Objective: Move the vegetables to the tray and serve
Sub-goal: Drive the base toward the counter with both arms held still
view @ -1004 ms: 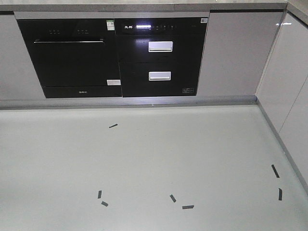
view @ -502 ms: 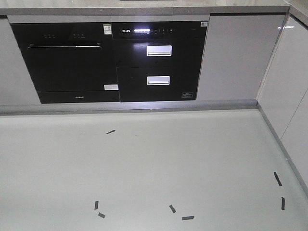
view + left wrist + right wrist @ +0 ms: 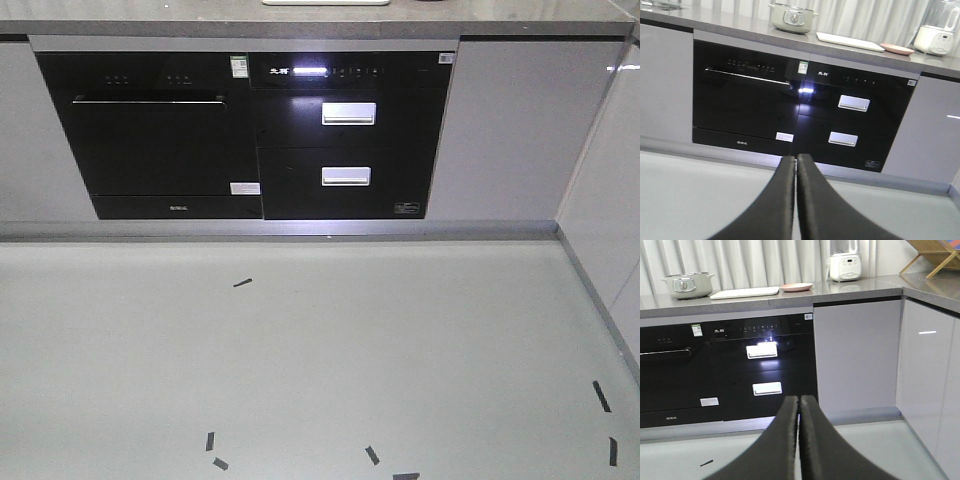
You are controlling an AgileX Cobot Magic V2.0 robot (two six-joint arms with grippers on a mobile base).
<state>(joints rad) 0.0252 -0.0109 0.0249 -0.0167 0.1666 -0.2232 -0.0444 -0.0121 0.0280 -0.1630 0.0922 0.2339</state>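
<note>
- A kitchen front: a black built-in oven (image 3: pixel 160 135) and drawers (image 3: pixel 347 145) sit under a grey surface (image 3: pixel 855 290), with the robot well apart from them.
- Left claw (image 3: pixel 796 157), bottom centre of its wrist view — fingers pressed together, gripping nothing. Right claw (image 3: pixel 800 397) looks the same.
- The cream tray (image 3: pixel 850 41) lies flat on the surface, upper right of the left wrist view, between a pale pot (image 3: pixel 792 17) and a pink plate (image 3: pixel 897 48).
- No vegetables can be made out. The plate is seen edge-on, so I cannot tell whether a leaf lies on it.
- Judgement: a lettuce leaf would be light, limp and easily torn — best pinched gently at its thicker rib, with the claw opened first.
</note>
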